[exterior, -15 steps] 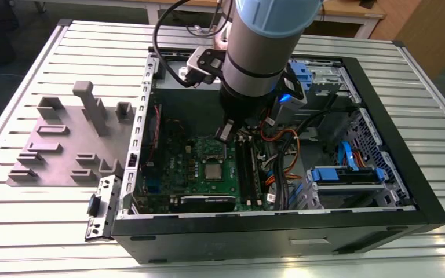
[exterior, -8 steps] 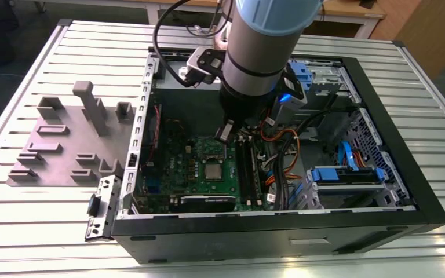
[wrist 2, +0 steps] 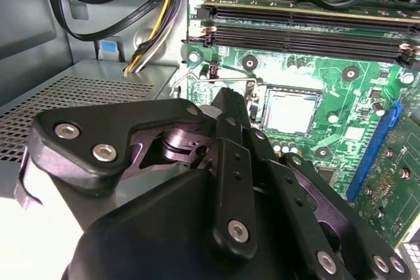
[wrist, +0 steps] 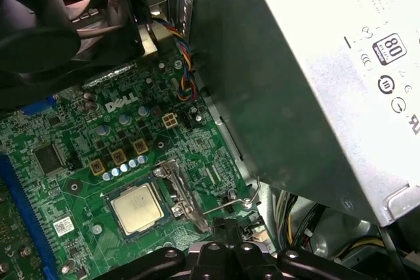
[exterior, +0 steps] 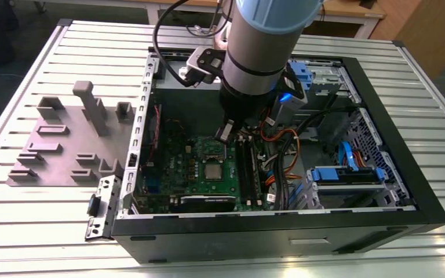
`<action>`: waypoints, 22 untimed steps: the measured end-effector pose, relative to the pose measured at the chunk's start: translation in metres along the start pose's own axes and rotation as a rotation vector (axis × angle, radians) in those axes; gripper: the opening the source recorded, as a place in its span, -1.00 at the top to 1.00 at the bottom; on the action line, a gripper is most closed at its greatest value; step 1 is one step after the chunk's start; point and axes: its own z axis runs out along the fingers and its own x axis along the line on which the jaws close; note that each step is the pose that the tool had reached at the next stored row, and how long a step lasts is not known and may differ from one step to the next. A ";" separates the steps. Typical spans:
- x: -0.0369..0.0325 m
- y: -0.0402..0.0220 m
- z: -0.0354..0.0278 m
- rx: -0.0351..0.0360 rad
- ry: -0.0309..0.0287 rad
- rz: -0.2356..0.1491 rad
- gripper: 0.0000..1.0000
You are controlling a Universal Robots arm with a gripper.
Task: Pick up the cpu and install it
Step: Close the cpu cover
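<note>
1. Sitting flat in its socket on the green motherboard (exterior: 207, 174), the cpu (exterior: 211, 170) lies metal top up; it shows in both wrist views (wrist 2: 289, 111) (wrist: 136, 209).
2. Beside the chip, the silver socket frame (wrist: 178, 191) stands swung open and the wire lever (wrist: 230, 204) is raised, so nothing clamps the chip down.
3. Just off the socket's edge hovers the gripper (exterior: 224, 132), apart from the chip. In both wrist views (wrist 2: 226, 100) (wrist: 226, 226) its tips look pressed together, with nothing between them.
4. Judging from this, placing the chip looks done; locking the frame and lever over it is not yet done.
5. Around the board, the open computer case (exterior: 284, 223) also holds memory slots (wrist 2: 308, 27), bundled cables (exterior: 284, 150), a fan (wrist: 65, 24), the gray power supply (wrist: 315, 83) and a blue drive bracket (exterior: 345, 174).
6. On the slatted table (exterior: 44, 237), a gray fixture block (exterior: 60, 145) lies at the exterior view's left of the case.
</note>
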 end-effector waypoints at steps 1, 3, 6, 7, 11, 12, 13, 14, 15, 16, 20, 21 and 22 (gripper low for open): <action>0.0001 0.0000 -0.0002 -0.0001 0.0001 -0.001 0.79; 0.0002 -0.0002 -0.0005 -0.0001 0.0004 -0.002 0.79; 0.0009 -0.0005 -0.0007 -0.0003 0.0007 -0.003 0.79; 0.0011 -0.0006 -0.0007 -0.0004 0.0006 -0.003 0.79; 0.0016 -0.0008 -0.0008 -0.0006 0.0007 -0.005 0.79; 0.0017 -0.0009 -0.0008 -0.0006 0.0007 -0.005 0.79; 0.0019 -0.0010 -0.0008 -0.0006 0.0007 -0.005 0.79; 0.0021 -0.0011 -0.0009 -0.0006 0.0007 -0.005 0.79; 0.0023 -0.0012 -0.0010 -0.0006 0.0008 -0.005 0.79; 0.0023 -0.0012 -0.0010 -0.0006 0.0008 -0.005 0.79; 0.0025 -0.0013 -0.0010 -0.0006 0.0007 -0.005 0.79; 0.0030 -0.0016 -0.0011 -0.0006 0.0007 -0.005 0.79; 0.0035 -0.0018 -0.0012 -0.0006 0.0008 -0.005 0.79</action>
